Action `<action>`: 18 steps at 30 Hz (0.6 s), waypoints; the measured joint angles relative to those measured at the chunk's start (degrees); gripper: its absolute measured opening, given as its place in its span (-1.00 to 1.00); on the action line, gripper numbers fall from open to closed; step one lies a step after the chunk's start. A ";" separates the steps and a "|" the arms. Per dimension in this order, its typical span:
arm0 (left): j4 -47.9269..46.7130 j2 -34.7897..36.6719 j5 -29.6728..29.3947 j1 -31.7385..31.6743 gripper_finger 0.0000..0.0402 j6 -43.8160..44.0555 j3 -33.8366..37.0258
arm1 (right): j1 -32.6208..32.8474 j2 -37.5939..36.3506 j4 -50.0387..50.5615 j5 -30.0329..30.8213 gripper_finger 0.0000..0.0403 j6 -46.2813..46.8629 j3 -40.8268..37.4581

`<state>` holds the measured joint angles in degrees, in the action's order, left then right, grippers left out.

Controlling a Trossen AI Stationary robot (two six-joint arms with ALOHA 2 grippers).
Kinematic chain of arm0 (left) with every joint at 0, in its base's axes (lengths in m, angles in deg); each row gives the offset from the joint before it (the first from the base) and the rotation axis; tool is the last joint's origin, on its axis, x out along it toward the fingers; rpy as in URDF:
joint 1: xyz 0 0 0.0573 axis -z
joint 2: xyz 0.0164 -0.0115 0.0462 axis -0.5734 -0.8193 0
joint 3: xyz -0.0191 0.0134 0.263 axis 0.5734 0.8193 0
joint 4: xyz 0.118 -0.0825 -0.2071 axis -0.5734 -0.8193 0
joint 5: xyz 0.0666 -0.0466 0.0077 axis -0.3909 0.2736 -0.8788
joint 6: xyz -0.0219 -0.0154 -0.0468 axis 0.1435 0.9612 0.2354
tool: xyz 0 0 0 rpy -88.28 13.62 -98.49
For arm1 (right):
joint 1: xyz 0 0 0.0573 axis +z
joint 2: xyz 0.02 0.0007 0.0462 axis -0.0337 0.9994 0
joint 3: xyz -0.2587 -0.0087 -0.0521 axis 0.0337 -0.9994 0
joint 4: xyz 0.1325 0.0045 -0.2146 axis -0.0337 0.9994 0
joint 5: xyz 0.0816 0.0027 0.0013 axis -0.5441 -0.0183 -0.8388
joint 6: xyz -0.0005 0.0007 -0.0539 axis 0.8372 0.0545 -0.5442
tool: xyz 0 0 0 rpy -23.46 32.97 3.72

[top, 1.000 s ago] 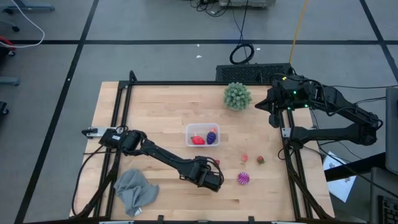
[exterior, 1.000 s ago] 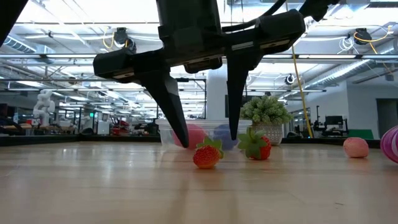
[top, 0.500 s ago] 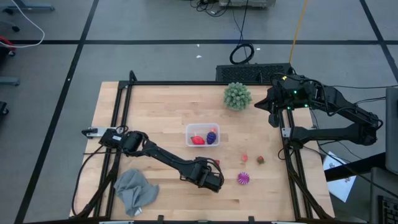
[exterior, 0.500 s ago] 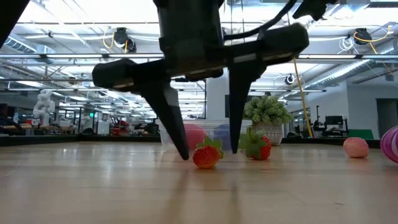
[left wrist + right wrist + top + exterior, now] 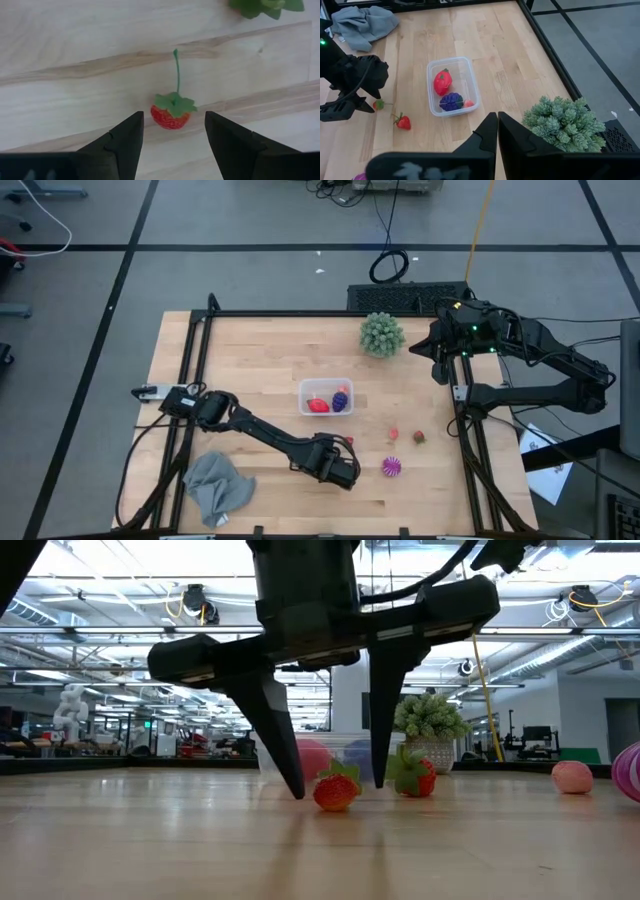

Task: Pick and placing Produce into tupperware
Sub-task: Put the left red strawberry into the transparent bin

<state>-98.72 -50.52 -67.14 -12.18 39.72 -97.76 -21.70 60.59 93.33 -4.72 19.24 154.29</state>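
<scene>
The left gripper [image 5: 338, 780] stood low over the wooden table [image 5: 250, 360], its two dark fingers [image 5: 122, 145] spread apart on either side of a small red strawberry [image 5: 170, 113] with a green cap and a thin stem. The fingertips reached nearly to the tabletop and the berry lay between them, touched by neither and not grasped. From table height a second strawberry [image 5: 412, 773] sat just behind and beside the first.

The clear container [image 5: 326, 397] rested near the middle of the table, beyond the left gripper, and already held a red fruit [image 5: 442, 82], a dark purple one [image 5: 452, 102] and a small red piece [image 5: 468, 103]. On the bare wood near the table's right edge lay a pink piece [image 5: 394, 435], another small strawberry [image 5: 419, 437] and a striped magenta ball [image 5: 391, 468].

The right gripper [image 5: 497, 125] waited clenched tight and empty, raised over the table's right side, near a green potted plant [image 5: 381, 334]. A grey cloth [image 5: 218, 485] lay crumpled at the near left corner
</scene>
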 joint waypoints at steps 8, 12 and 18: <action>0.30 0.00 -0.40 -0.02 0.07 0.13 0.00 | 0.00 0.00 0.00 0.00 -0.98 0.00 0.00; 0.68 0.00 -0.85 -0.02 -0.06 0.12 0.00 | 0.00 0.00 0.00 0.00 -0.98 0.00 0.00; 1.35 0.00 -0.87 0.00 -0.41 -0.77 0.00 | 0.00 0.00 0.00 0.00 -0.98 0.00 0.00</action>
<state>-97.36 -50.52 -68.01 -12.18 38.95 -97.76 -21.70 60.59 93.33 -4.72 19.24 154.30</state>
